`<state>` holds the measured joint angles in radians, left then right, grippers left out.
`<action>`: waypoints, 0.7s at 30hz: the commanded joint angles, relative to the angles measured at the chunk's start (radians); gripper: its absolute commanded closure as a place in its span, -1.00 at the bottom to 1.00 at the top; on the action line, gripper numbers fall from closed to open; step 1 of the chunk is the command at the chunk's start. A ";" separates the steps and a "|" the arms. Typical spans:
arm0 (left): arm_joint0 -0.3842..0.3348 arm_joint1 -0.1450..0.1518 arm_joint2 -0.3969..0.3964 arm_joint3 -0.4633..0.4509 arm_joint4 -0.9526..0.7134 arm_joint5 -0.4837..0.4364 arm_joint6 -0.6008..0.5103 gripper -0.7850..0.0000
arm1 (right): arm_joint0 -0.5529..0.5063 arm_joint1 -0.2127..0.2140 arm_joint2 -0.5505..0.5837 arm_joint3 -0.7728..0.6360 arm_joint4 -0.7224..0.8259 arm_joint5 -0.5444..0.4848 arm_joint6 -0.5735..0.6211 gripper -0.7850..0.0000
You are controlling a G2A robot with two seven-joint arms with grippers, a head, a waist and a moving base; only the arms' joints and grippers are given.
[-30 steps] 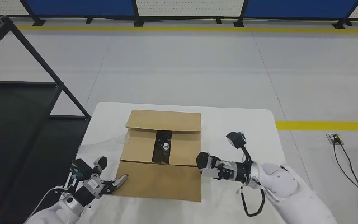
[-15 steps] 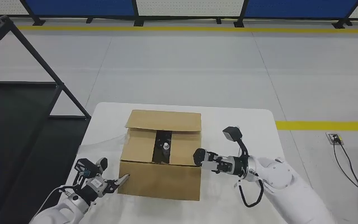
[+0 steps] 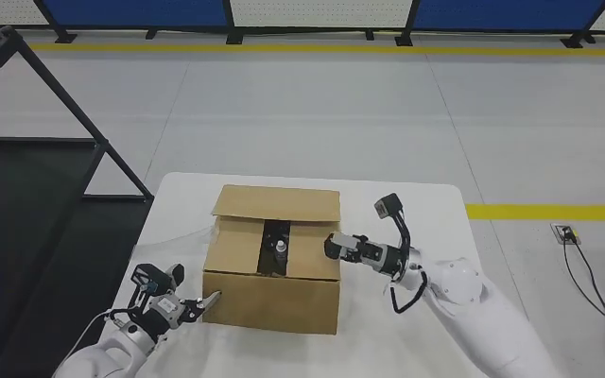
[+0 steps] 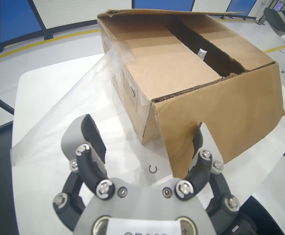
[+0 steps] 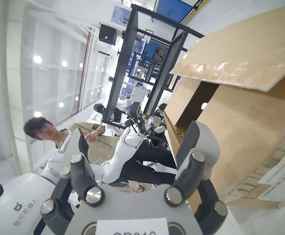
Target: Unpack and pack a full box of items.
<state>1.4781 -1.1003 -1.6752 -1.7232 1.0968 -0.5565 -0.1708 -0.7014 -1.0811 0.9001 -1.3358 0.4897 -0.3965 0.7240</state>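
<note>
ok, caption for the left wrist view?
Open left gripper facing the corner of a brown cardboard box; white cap between flaps.

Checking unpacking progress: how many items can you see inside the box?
1: a white-capped bottle shows through the gap between the two inner flaps of the box. More may be hidden under the flaps.

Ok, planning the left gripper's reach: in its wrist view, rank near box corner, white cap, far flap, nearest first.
1. Near box corner, just ahead of the left gripper.
2. White cap, midway across the top.
3. Far flap, at the back edge.
</note>
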 commanded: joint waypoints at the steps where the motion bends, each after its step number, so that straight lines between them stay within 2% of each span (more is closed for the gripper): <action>1: 0.001 0.000 0.003 0.001 0.003 0.003 0.002 -1.00 | 0.021 -0.009 -0.011 0.029 0.007 0.031 -0.008 -1.00; 10: 0.003 0.002 0.009 0.006 0.006 0.015 0.013 -1.00 | 0.094 -0.053 -0.046 0.150 0.060 0.093 -0.024 -1.00; 15: 0.005 0.004 0.011 0.007 0.007 0.014 0.017 -1.00 | 0.116 -0.076 -0.056 0.193 0.090 0.066 -0.037 -1.00; 21: 0.011 0.006 0.013 0.005 0.014 0.014 0.025 -1.00 | 0.144 -0.111 -0.067 0.230 0.135 0.020 -0.107 -1.00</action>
<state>1.4885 -1.0949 -1.6626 -1.7183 1.1109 -0.5421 -0.1475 -0.5616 -1.1877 0.8344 -1.1103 0.6184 -0.3700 0.6232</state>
